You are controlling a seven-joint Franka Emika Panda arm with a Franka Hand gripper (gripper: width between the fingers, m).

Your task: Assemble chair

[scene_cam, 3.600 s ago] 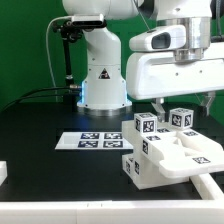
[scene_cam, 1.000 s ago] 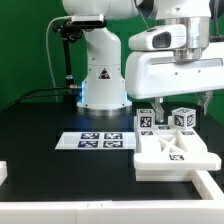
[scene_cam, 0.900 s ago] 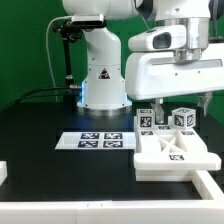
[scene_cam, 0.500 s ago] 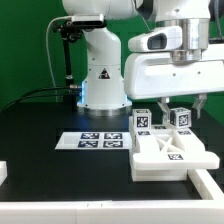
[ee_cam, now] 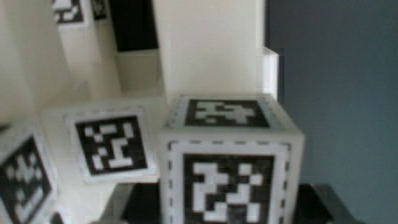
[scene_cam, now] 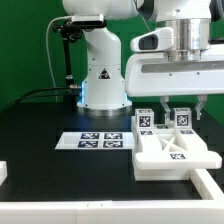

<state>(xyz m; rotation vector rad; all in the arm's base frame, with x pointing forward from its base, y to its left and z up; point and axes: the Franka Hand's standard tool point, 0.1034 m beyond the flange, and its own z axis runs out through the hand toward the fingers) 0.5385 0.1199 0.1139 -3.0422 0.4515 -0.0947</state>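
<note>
In the right half of the exterior view the gripper (scene_cam: 181,104) hangs with its two dark fingers closed on one of the tagged posts of the chair (scene_cam: 172,152). The chair lies at lower right on the desk (scene_cam: 40,125), its flat white slab in front and the square-tagged blocks standing behind it, right under the gripper. From the wrist view those blocks fill the frame, the nearest tagged block (ee_cam: 228,165) big and a bit blurred. Just to the left of the chair, in the lower middle of the frame, the marker board (scene_cam: 94,141) lies flat on the black surface. Behind it, at upper centre, stands the arm's white base (scene_cam: 100,70), with a dark cable trailing off to the left. A green wall (scene_cam: 25,45) closes the room at upper left, and a small white piece (scene_cam: 3,171) shows at the lower left edge.
</note>
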